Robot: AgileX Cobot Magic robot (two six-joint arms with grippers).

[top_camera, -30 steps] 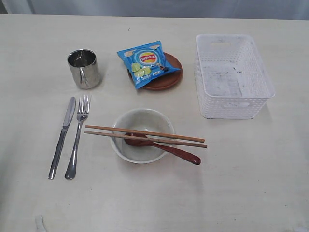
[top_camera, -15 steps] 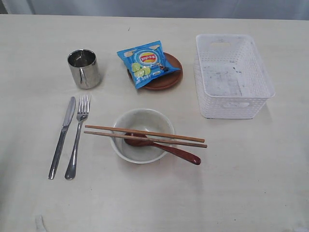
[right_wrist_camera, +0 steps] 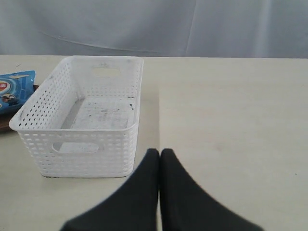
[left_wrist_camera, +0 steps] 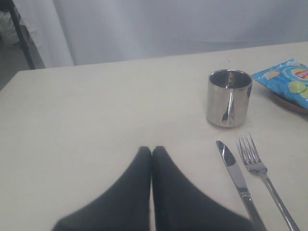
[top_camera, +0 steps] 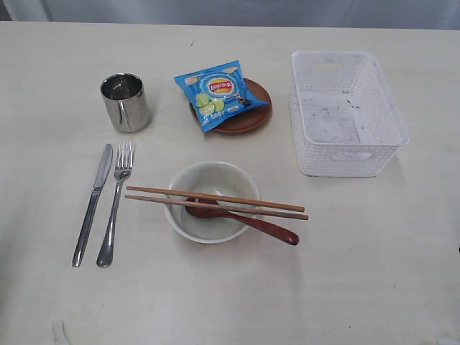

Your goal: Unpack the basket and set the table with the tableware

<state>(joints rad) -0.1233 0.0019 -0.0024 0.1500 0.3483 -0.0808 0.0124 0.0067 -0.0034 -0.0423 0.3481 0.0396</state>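
Observation:
The white lattice basket (top_camera: 346, 111) (right_wrist_camera: 84, 115) stands empty at the right of the cream table (top_camera: 374, 266). A steel cup (top_camera: 125, 102) (left_wrist_camera: 229, 97) stands at the left, with the knife (top_camera: 93, 203) (left_wrist_camera: 239, 182) and fork (top_camera: 116, 201) (left_wrist_camera: 262, 174) side by side in front of it. The pale bowl (top_camera: 208, 201) holds the reddish-brown spoon (top_camera: 244, 219), and two chopsticks (top_camera: 215, 202) lie across its rim. The small brown plate (top_camera: 248, 121) sits under a blue snack bag (top_camera: 218, 93). My left gripper (left_wrist_camera: 151, 150) is shut, empty, short of the knife. My right gripper (right_wrist_camera: 160, 152) is shut, empty, beside the basket's near corner. Neither arm shows in the exterior view.
A pale curtain hangs behind the table's far edge (left_wrist_camera: 144, 60). The snack bag (left_wrist_camera: 288, 84) reaches over the plate's rim toward the cup. A small pale scrap (top_camera: 60, 331) lies at the front left of the table.

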